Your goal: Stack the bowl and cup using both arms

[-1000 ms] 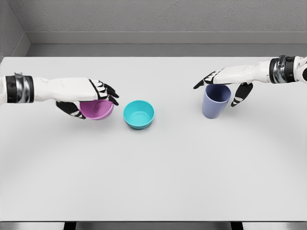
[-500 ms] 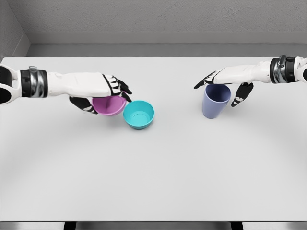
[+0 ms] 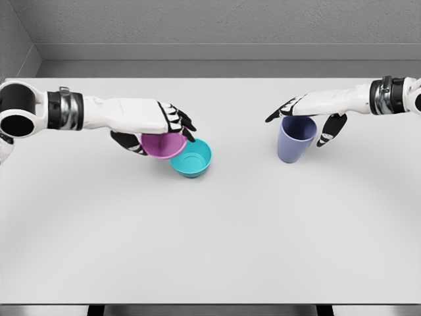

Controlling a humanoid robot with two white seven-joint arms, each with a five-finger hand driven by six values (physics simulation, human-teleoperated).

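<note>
Pink bowl (image 3: 164, 144) in left hand (image 3: 152, 122), overlapping teal bowl (image 3: 193, 158).

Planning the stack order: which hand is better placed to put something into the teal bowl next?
Left. The left hand already holds the pink bowl overlapping the teal bowl's rim. The right hand is around the cup, well off to the side.

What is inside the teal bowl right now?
The teal bowl looks empty; its floor shows. The pink bowl, held by the left hand, overlaps its left rim, hiding that edge.
</note>
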